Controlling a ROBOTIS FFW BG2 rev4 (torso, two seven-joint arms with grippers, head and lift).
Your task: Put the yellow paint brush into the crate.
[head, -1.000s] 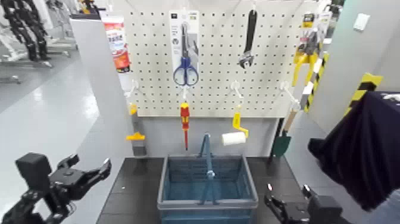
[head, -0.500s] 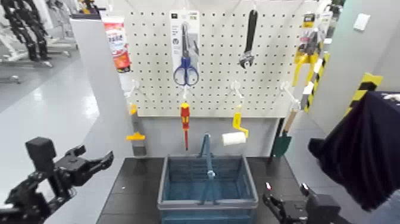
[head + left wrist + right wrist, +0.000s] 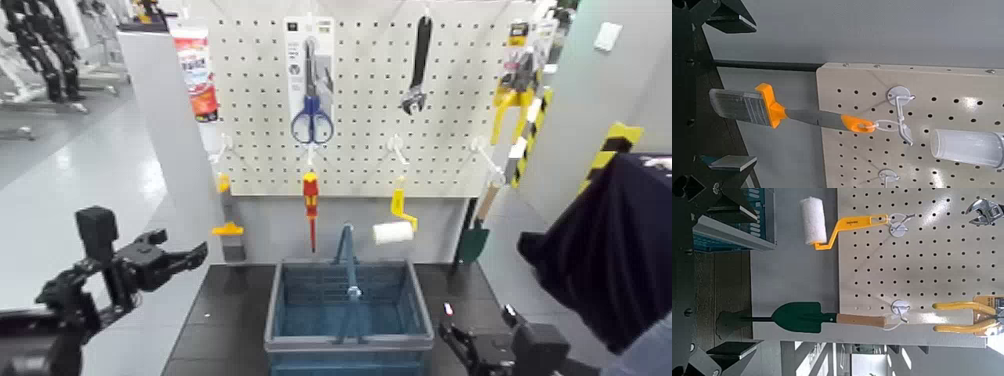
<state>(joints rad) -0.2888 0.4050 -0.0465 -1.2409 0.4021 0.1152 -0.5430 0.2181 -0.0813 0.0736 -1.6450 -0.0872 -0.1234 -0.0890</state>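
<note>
The yellow paint brush hangs bristles-down from a hook at the pegboard's lower left corner. In the left wrist view the yellow paint brush shows whole, its handle loop on the hook. My left gripper is raised at the left, a short way left of the brush and a little below it. Its fingers stand wide apart and hold nothing. The blue-grey crate sits on the dark table below the board, its hoop handle upright. My right gripper rests low at the right of the crate, open.
On the pegboard hang blue scissors, a black wrench, yellow pliers, a red-and-yellow screwdriver, a white paint roller and a green trowel. A dark cloth is at the right.
My left arm has swung to the right, closer to the hanging brush, its fingers still wide apart. The right gripper has barely moved.
</note>
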